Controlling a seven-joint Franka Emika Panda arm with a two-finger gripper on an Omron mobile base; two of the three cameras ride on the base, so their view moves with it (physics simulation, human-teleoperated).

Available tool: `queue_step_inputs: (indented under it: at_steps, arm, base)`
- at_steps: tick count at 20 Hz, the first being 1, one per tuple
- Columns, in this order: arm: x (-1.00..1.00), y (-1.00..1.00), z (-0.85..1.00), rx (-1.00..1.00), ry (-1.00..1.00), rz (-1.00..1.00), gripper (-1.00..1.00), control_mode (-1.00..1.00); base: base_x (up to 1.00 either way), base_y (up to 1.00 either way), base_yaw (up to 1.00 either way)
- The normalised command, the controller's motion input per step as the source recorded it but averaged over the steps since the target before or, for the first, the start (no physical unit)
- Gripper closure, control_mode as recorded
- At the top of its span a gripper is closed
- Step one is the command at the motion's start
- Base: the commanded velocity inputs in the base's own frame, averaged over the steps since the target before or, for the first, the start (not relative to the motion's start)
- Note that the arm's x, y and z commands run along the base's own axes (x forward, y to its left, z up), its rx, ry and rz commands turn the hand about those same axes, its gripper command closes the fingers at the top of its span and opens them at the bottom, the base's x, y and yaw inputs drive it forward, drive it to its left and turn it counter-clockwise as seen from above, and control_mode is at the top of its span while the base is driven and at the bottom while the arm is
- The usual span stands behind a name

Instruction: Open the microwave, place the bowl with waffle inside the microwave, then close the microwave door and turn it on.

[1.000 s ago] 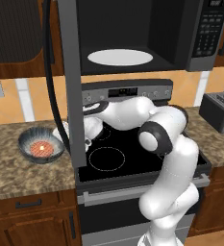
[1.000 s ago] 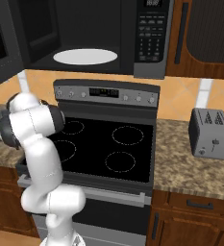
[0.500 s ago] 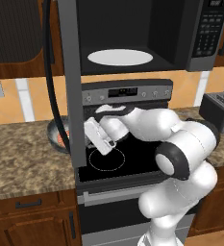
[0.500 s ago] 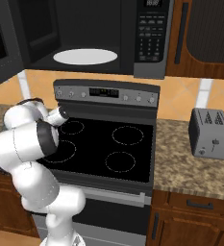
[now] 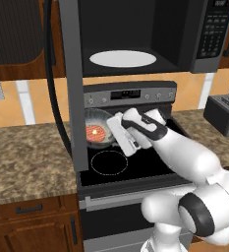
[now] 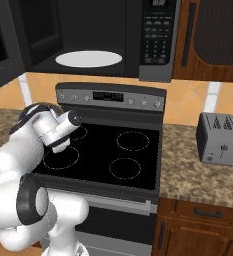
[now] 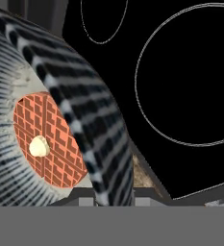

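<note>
The microwave hangs above the stove with its cavity open and the white turntable bare. The microwave door is swung out to the left and seen edge-on. My gripper is shut on the right rim of the grey-blue ribbed bowl. It holds the bowl above the stove's rear left burner, below the cavity. The orange-red waffle lies inside. In the hand view the bowl is tipped on its side at the left, with the waffle in it. From the right, the microwave and turntable show above my arm.
The open door's edge stands just left of the bowl. The black cooktop lies below, with the control panel behind it. A grey toaster sits on the right counter, also seen as the toaster. Granite counter spreads to the left.
The bowl has left the left counter. My gripper has carried it up and to the right, past the open door, to above the stove's rear left burner.
</note>
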Motion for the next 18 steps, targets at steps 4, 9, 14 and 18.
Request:
queue_step_inputs:
  at_steps: [4,9,14,18]
  arm:
    - [-0.49,-0.60,0.90,-0.05,0.25,-0.17,1.00,-1.00]
    - [-0.57,-0.64,0.85,-0.03,0.25,-0.20,1.00,-1.00]
    - [-0.72,-0.56,0.71,-0.05,0.22,-0.19,1.00,-1.00]
    - [-0.88,-0.58,0.74,-0.04,0.17,-0.16,1.00,-1.00]
  base:
    - [0.00,0.00,0.00]
    - [0.00,0.00,0.00]
    - [0.00,0.00,0.00]
    - [0.00,0.00,0.00]
